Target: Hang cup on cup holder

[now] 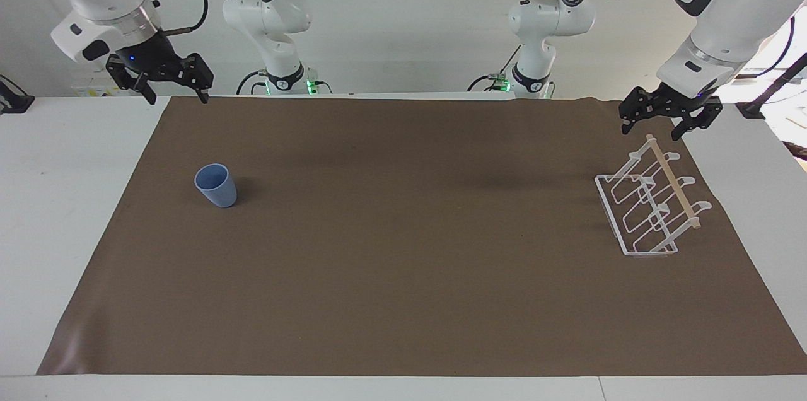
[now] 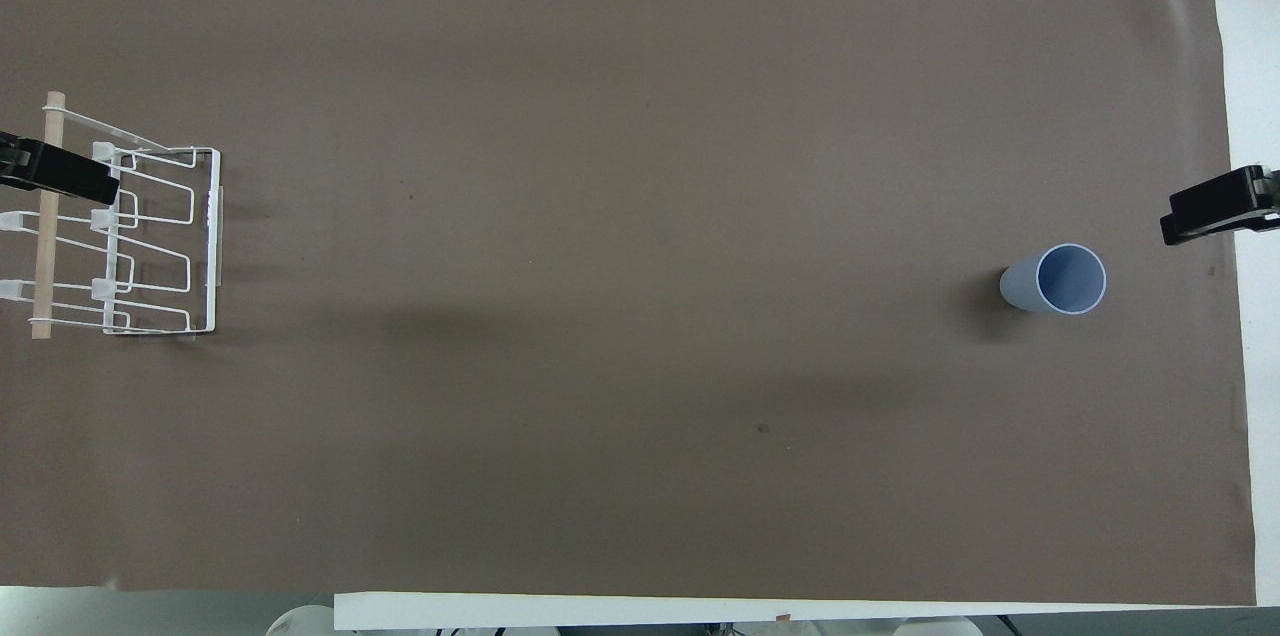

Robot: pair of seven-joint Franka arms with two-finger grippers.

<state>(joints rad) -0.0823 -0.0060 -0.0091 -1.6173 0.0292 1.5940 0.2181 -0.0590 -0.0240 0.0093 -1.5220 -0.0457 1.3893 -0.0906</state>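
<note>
The light blue cup [image 1: 216, 185] stands upright, mouth up, on the brown mat toward the right arm's end of the table; it also shows in the overhead view [image 2: 1058, 279]. The white wire cup holder [image 1: 649, 209] with its wooden rod on top stands toward the left arm's end, and shows in the overhead view too [image 2: 150, 236]. No cup hangs on it. My right gripper [image 1: 176, 96] is open and empty, raised over the mat's corner, apart from the cup. My left gripper [image 1: 651, 131] is open and empty, raised just above the rod's end nearest the robots.
The brown mat [image 1: 403, 249] covers most of the white table [image 1: 57, 199]. Bare mat lies between the cup and the cup holder. In the overhead view one black finger of each gripper shows, the left one's [image 2: 65, 176] and the right one's [image 2: 1215, 206].
</note>
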